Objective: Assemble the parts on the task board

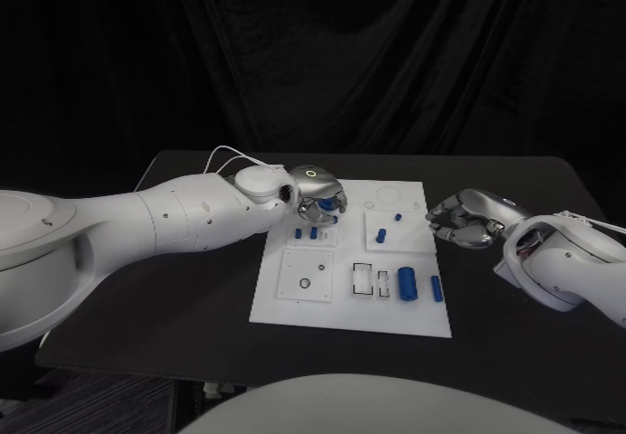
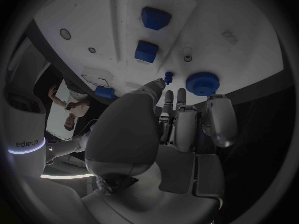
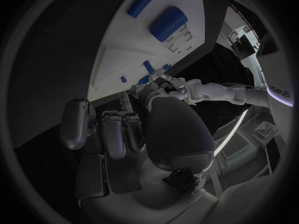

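The white task board [image 1: 350,312] lies in the middle of the black table. My left hand [image 1: 317,192] hovers over its far left part and reaches for a small blue peg [image 2: 168,76] at its fingertips. A round blue toothed part [image 2: 202,83] sits on the board just beside those fingers. Two short blue pegs [image 1: 306,233] stand below the hand. My right hand [image 1: 463,220] hangs off the board's right edge, fingers curled in with nothing in them. A thick blue cylinder [image 1: 407,282] and a slimmer blue piece [image 1: 436,287] lie at the near right.
Another blue piece [image 1: 380,235] and a tiny one [image 1: 398,217] sit mid-board. Outlined recesses [image 1: 371,280] and a round hole [image 1: 307,283] mark the board's near half. Bare black table [image 1: 195,298] lies to the left of the board, and black curtains hang behind.
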